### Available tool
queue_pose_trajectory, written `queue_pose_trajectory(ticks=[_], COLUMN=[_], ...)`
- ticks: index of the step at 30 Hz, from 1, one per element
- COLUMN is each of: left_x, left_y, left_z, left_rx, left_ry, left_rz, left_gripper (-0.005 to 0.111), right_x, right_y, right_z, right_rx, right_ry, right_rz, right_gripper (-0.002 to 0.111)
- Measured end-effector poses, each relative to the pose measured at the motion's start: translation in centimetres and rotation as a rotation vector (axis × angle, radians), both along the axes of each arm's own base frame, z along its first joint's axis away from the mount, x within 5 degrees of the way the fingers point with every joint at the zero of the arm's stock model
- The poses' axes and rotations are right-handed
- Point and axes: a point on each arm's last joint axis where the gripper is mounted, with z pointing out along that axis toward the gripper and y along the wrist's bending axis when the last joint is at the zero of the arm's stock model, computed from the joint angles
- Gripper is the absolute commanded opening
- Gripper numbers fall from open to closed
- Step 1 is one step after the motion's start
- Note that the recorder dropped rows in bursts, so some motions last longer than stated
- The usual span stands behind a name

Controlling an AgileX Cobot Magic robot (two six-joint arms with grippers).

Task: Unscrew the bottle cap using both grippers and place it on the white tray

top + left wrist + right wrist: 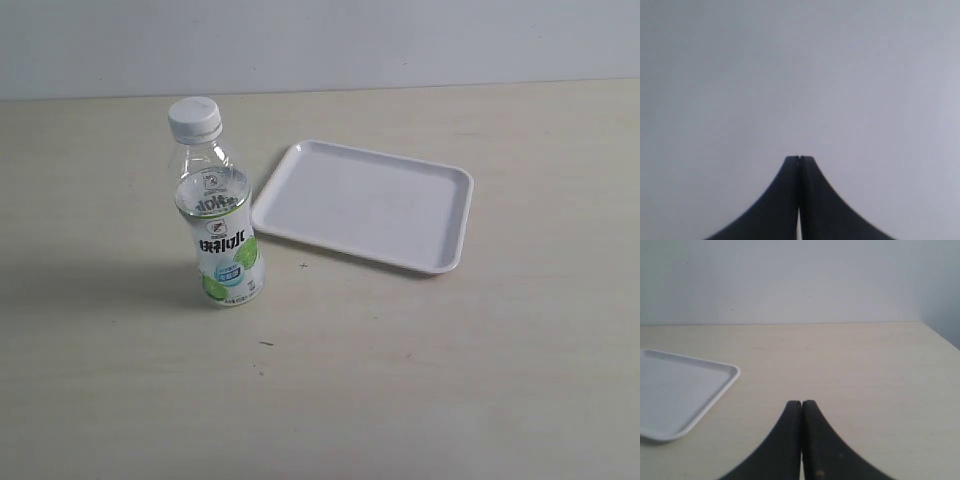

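The bottle (222,225) is standing upright left of centre on the surface (450,380), bottle cap (194,117) sitting on its neck, white tray (370,200) lying just right. The left gripper (799,159) and right gripper (801,403) are pressing fingers together, holding nothing.

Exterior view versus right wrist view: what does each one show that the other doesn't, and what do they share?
Only the exterior view shows the bottle, standing upright with the bottle cap on its neck. Only the right wrist view shows the right gripper, jaws pressed together and holding nothing. Both show the white tray lying on the pale table.
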Motion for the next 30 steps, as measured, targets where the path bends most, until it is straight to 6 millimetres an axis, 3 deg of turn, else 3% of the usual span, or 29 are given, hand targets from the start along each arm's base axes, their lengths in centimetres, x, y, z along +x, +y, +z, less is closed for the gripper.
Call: queue_pose_trajectory(ticks=[3,6,9,12,15,22,26,30], left_x=[-1.2,-1.9,-0.3,2.7,6.3,13.4,15.2,15.5], left_y=[0.5,0.7,0.3,-0.6,-1.6,-4.2,-6.0,-7.7], left_z=[1.8,5.7,8.5,9.3,7.8,0.4,-2.5,-4.8], left_rx=[-0.092,-0.064,-0.021,0.06,0.167,0.477,0.648,0.728], left_ry=[-0.224,-0.347,-0.279,-0.137,0.053,0.51,0.514,0.435], left_rz=[-0.004,0.043,0.051,0.042,0.024,-0.119,-0.272,-0.455], left_gripper=[0.0,0.0,0.0,0.0,0.0,0.0,0.0,0.0], right_x=[0.0,0.0,0.0,0.0,0.0,0.0,0.0,0.0], right_y=[0.0,0.0,0.0,0.0,0.0,0.0,0.0,0.0], right_z=[0.0,0.0,0.0,0.0,0.0,0.0,0.0,0.0], right_rx=[0.0,0.0,0.0,0.0,0.0,0.0,0.0,0.0], right_ry=[0.0,0.0,0.0,0.0,0.0,0.0,0.0,0.0], right_rz=[0.0,0.0,0.0,0.0,0.0,0.0,0.0,0.0], right_gripper=[0.0,0.0,0.0,0.0,0.0,0.0,0.0,0.0])
